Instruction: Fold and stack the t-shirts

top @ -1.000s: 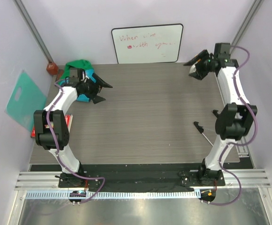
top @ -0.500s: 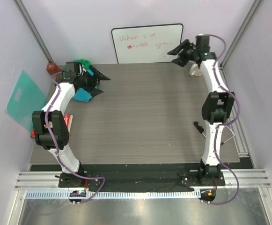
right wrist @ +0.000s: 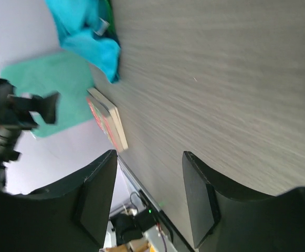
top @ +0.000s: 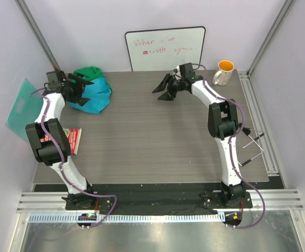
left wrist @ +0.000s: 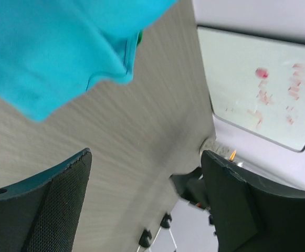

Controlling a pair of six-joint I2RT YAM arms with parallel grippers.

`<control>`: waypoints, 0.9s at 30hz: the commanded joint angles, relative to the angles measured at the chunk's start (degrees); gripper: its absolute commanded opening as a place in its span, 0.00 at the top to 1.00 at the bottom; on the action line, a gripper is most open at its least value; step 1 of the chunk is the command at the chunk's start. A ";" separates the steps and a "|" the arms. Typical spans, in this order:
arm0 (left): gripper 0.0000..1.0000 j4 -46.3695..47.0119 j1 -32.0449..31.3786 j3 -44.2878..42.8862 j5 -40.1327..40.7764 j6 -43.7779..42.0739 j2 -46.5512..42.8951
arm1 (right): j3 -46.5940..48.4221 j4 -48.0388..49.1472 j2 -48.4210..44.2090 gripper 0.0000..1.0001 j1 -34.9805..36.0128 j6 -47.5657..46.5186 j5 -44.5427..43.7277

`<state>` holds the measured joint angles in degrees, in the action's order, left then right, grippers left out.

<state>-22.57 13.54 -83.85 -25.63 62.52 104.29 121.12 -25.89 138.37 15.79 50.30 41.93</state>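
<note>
Right fingers [right wrist: 94, 210] leftward, away from mug [top: 224, 72]

The middle of the table [top: 142, 136] is bare wood, with lots of room to move. The t-shirts [top: 94, 93] fill the far left corner, and a book [top: 72, 140] lies at the left edge. A mug [top: 224, 72] stands in the far right corner, and a whiteboard [top: 165, 49] blocks the back.

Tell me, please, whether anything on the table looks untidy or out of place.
Yes: the turquoise t-shirt and the green t-shirt lie crumpled together in one heap at the far-left corner of the table, neither of them folded. Nothing looks spilled or damaged.
</note>
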 commanded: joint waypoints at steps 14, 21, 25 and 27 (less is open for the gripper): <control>0.14 4.91 1.84 -14.15 -0.22 2.17 14.98 | -3.87 -9.53 -6.35 0.42 -2.34 -7.50 2.80; 0.14 4.46 1.23 -6.24 -1.35 1.90 14.19 | -4.67 -10.23 -5.83 0.42 -2.61 -7.68 3.15; 0.14 4.99 -0.09 -4.13 -1.97 1.55 11.91 | -4.93 -10.50 -6.53 0.42 -2.78 -8.03 2.98; 0.14 3.33 -0.53 -4.30 -1.54 -0.28 9.36 | -5.45 -10.50 -6.79 0.42 -2.70 -8.29 2.80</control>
<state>-19.22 14.48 -87.70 -26.17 65.10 120.70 116.14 -35.70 136.81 13.04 43.16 43.66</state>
